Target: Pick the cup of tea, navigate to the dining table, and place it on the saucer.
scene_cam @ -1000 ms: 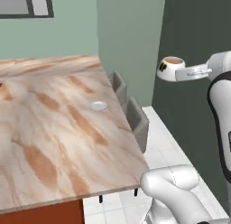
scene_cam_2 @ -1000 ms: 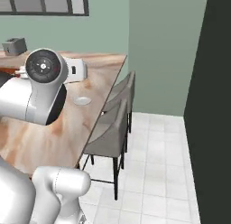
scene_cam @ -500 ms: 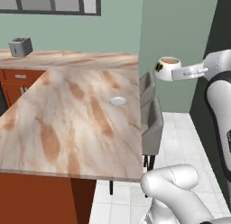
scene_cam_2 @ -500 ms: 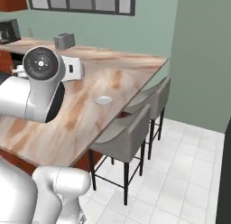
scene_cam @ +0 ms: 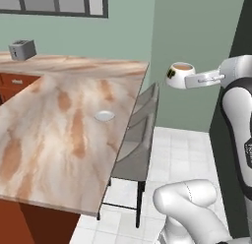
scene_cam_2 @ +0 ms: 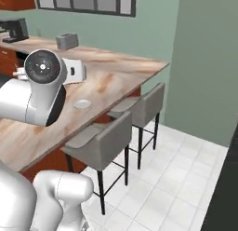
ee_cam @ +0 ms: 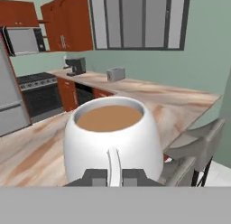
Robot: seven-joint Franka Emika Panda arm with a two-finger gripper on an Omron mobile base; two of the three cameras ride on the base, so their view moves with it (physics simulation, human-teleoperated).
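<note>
- gripper (ee_cam: 114, 177) was clenched on the handle of the cup of tea (ee_cam: 113, 137), one dark fingertip on each side of the thin white handle, seen close up from the hand.
- from the left base camera the gripper (scene_cam: 192, 80) reached out level from the arm, with the cup (scene_cam: 180, 74) at its tip, upright, a dark mark on its side and brown tea inside.
- the cup hung in the air, touching nothing but the fingers, out past the edge of the dining table (scene_cam: 44, 139).
- below and well to the left of the gripper in that view, the saucer (scene_cam: 104, 115) lay flat on the marbled tabletop, near the table's long edge and well apart from the cup.
- two grey stools (scene_cam: 140, 135) stood along that edge, between the gripper and the saucer and lower than both.
- from the right base camera the saucer (scene_cam_2: 82, 104) sat on the table (scene_cam_2: 111, 81) just below the white hand.
- beyond the gripper, at the far end of the counter, stood a toaster (scene_cam: 22, 49).
- past the cup in the hand view were a coffee machine (ee_cam: 76, 65), a stove (ee_cam: 40, 94) and a microwave (ee_cam: 23, 39).
</note>
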